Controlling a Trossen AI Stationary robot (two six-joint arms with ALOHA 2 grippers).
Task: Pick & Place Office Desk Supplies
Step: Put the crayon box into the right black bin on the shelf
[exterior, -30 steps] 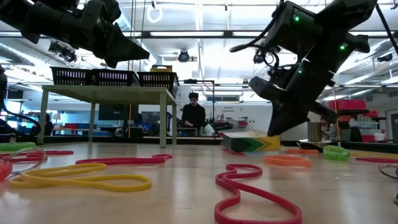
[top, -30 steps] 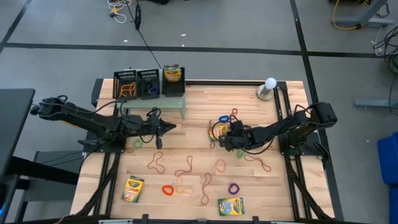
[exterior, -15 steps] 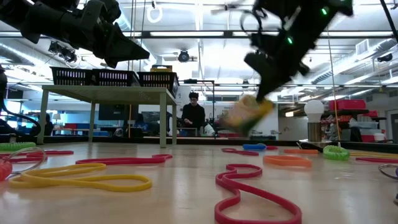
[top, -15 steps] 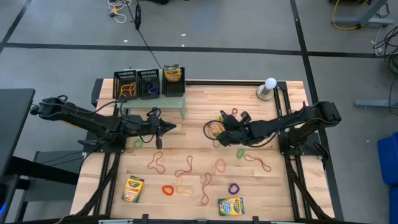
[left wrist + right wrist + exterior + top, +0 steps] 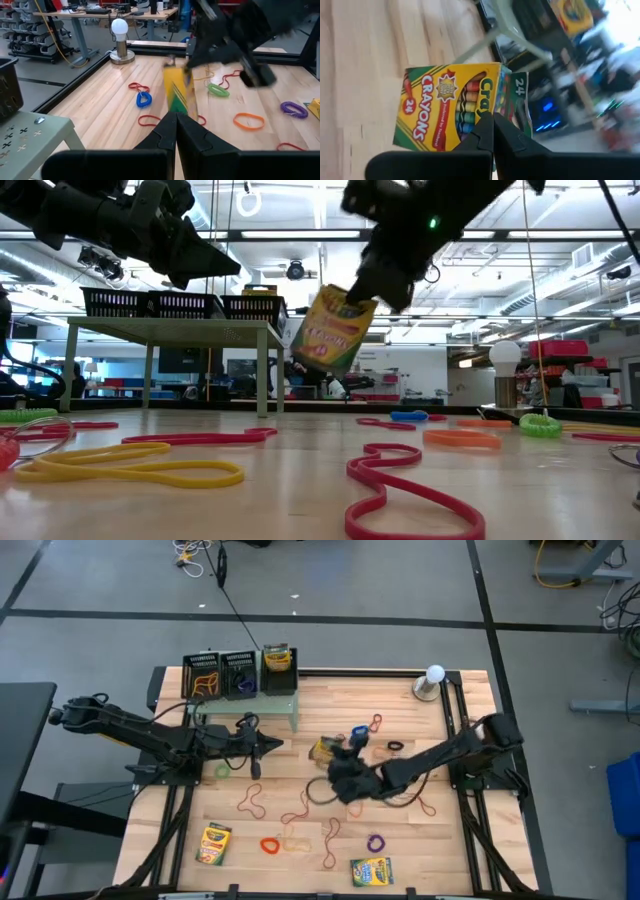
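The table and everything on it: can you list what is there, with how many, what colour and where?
crayon box in the air: one, yellow and green, held off the table near the middle.
crayon boxes lying flat: two, yellow and green, near the table's front edge.
crayon box in tray: one, in the rightmost tray.
mesh trays: three, black, in a row on the stand.
stand: one, pale green, back left.
rubber bands: many, in red, orange, purple, blue, green and tan, scattered over the wood; some in the trays.
globe lamp: one, white on a grey base, back right corner.
table: one, light wood.
left hand: shut, empty, beside the stand.
right hand: shut on the crayon box in the air.
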